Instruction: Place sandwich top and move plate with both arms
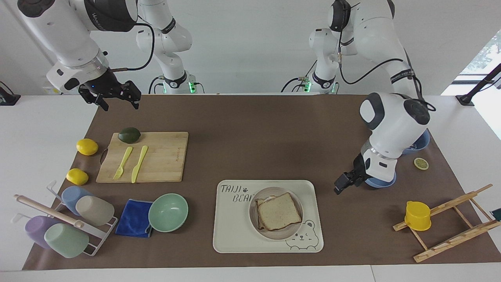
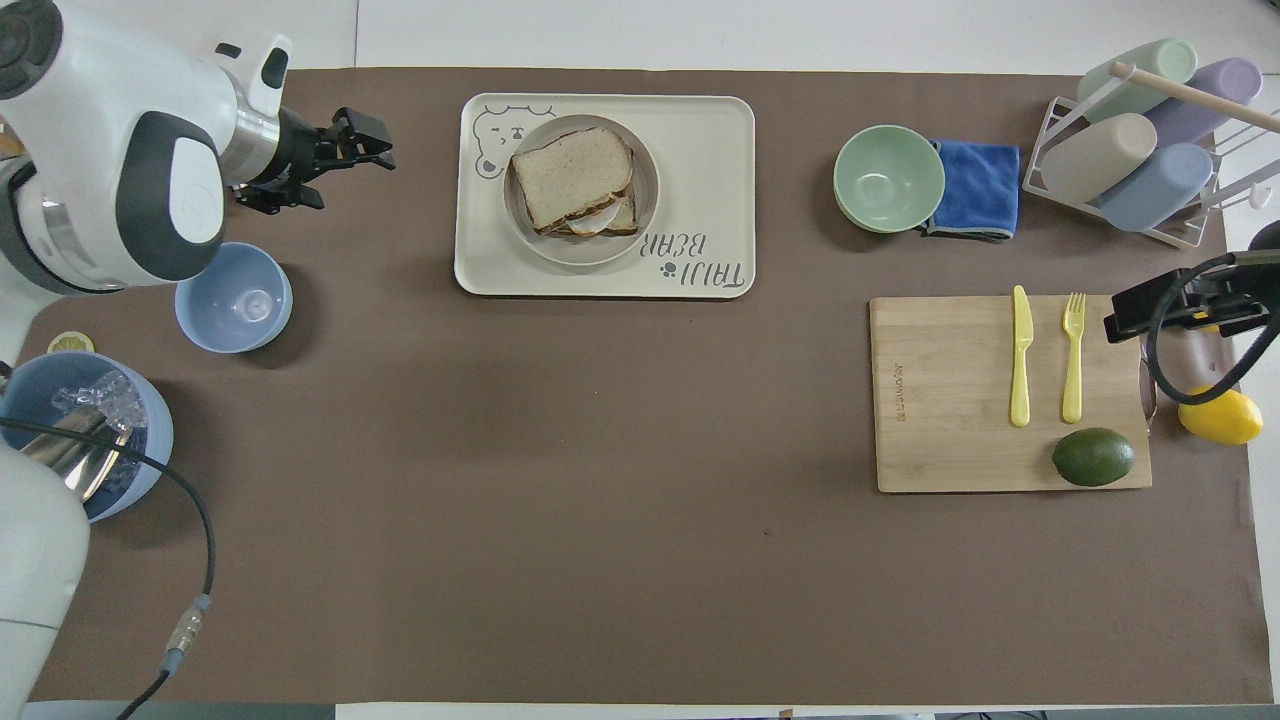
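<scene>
Sandwich top sits skewed on the egg toast, on the plate in the tray. Left tool empty, open, over bare counter beside the tray. Right tool open, waits above the cutting board's end. Risks: uneven lift tilts the plate, the slice slides off; shallow rim slips from a tool.
</scene>
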`<state>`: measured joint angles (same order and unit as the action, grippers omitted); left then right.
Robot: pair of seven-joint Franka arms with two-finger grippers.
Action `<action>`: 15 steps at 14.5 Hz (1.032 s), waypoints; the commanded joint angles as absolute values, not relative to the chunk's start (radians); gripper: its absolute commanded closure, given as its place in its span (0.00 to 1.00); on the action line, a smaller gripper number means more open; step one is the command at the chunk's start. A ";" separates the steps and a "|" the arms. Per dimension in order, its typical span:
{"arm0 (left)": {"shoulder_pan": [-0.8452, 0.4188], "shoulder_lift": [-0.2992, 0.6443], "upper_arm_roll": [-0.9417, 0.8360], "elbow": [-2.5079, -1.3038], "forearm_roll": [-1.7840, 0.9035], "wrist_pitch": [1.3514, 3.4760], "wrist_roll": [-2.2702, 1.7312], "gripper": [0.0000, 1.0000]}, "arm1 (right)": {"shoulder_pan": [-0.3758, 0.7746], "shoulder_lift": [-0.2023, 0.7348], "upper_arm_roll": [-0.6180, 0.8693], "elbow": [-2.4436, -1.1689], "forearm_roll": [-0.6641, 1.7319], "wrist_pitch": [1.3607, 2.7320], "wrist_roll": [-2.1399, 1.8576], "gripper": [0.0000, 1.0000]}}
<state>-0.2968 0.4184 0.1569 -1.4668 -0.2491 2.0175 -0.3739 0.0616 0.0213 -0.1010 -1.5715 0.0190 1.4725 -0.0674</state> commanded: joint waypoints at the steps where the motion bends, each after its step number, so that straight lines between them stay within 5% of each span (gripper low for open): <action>1: -0.293 0.292 0.155 -1.496 -0.125 1.867 -0.336 0.00 | 0.054 0.003 -0.097 -1.586 0.017 1.470 -0.080 0.00; 8: -0.268 0.049 0.160 -1.499 -0.046 1.522 -0.120 0.00 | 0.054 0.003 -0.097 -1.586 0.017 1.470 -0.080 0.00; 15: -0.262 -0.038 0.146 -1.523 -0.031 1.371 -0.104 0.00 | 0.054 0.003 -0.097 -1.586 0.017 1.470 -0.081 0.00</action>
<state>-0.2663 -0.0178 0.1597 -1.4811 -0.0512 1.3677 -0.1215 0.0616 0.0213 -0.1010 -1.5715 0.0190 1.4724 -0.0674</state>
